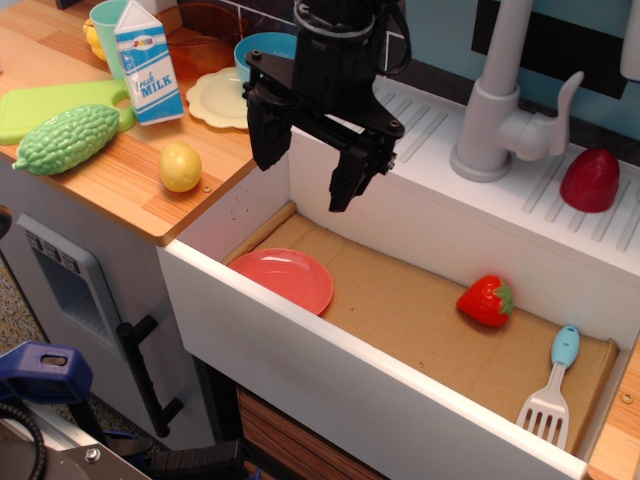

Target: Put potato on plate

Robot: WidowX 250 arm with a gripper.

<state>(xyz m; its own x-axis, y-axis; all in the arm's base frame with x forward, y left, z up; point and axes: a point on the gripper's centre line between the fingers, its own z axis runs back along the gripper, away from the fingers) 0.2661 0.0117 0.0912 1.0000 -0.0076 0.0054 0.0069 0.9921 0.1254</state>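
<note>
Potato (180, 166) smooth, egg-shaped, plate (283, 279) seemingly plastic

One potato (180, 166). One green gourd (68, 139). One milk carton (148, 62). One green cutting board (50, 107). Two plates: one coral-red plate (283, 279), one pale yellow scalloped plate (218, 97). One blue bowl (262, 48). One strawberry (486, 301). One spatula, blue handle (552, 389). One faucet (497, 95). One dark red piece (590, 180) on the drainboard, kind unclear. One claw (305, 170).
</note>
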